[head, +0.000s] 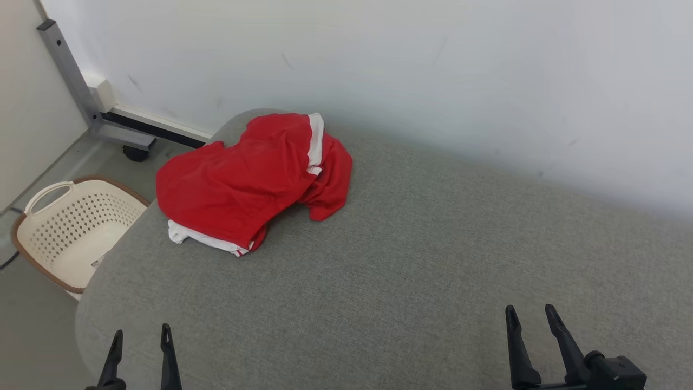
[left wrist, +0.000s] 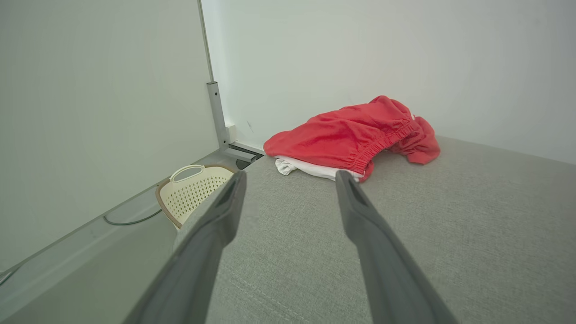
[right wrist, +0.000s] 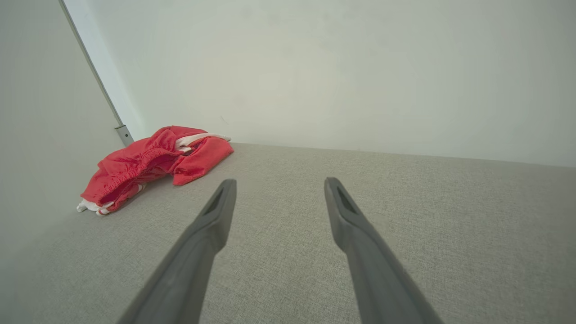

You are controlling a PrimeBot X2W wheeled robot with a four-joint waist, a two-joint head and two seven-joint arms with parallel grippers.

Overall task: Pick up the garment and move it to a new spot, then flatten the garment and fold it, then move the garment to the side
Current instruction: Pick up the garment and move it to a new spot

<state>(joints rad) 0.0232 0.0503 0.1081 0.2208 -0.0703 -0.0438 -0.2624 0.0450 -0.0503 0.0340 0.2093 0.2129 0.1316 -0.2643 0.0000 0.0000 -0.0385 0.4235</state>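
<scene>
Grey cushioned surface (head: 406, 260) held the red garment (head: 243, 179) far left, straight ahead of the left claw (head: 142, 329), well apart from the right claw (head: 530, 308); both stood open, empty.

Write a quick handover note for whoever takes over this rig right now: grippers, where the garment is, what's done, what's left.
Open and empty: left gripper at the near left, right gripper at the near right.
The garment, red with white trim, lies crumpled at the far left of the grey surface, near the wall, untouched.
Done: nothing yet.
Left: pick up, move to a new spot, flatten, fold, move aside.
</scene>
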